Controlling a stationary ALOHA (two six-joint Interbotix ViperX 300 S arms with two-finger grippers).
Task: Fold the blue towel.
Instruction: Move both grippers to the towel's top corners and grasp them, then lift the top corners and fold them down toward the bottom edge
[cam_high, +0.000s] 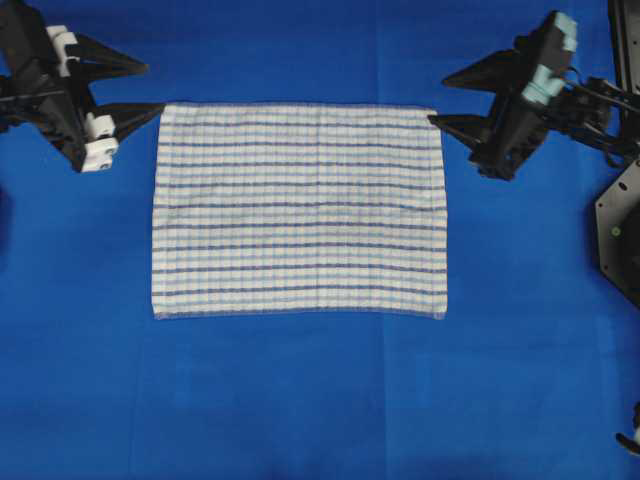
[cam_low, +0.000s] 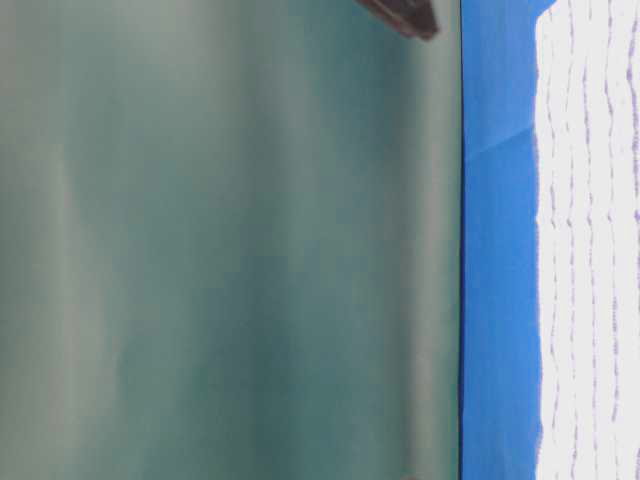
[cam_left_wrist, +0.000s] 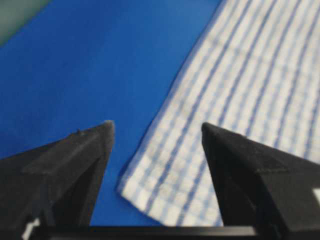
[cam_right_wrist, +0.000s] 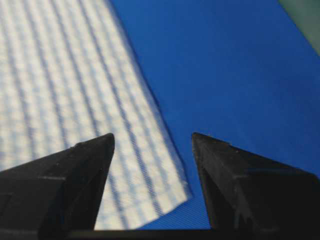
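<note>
Towel (cam_high: 299, 210) lies flat, unfolded. L gripper (cam_high: 152, 88) & R gripper (cam_high: 440, 99) at top corners, jaws open, holding nothing; no fold yet

White blue towel (cam_high: 300, 210) striped in dark and pale blue, on solid blue table covering (cam_high: 300, 400); black pincers

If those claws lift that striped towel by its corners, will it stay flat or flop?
The blue towel is thin woven cloth lying flat, so it would probably sag between lifted corners. It looks light. Its textured weave likely grips rather than slips.
</note>
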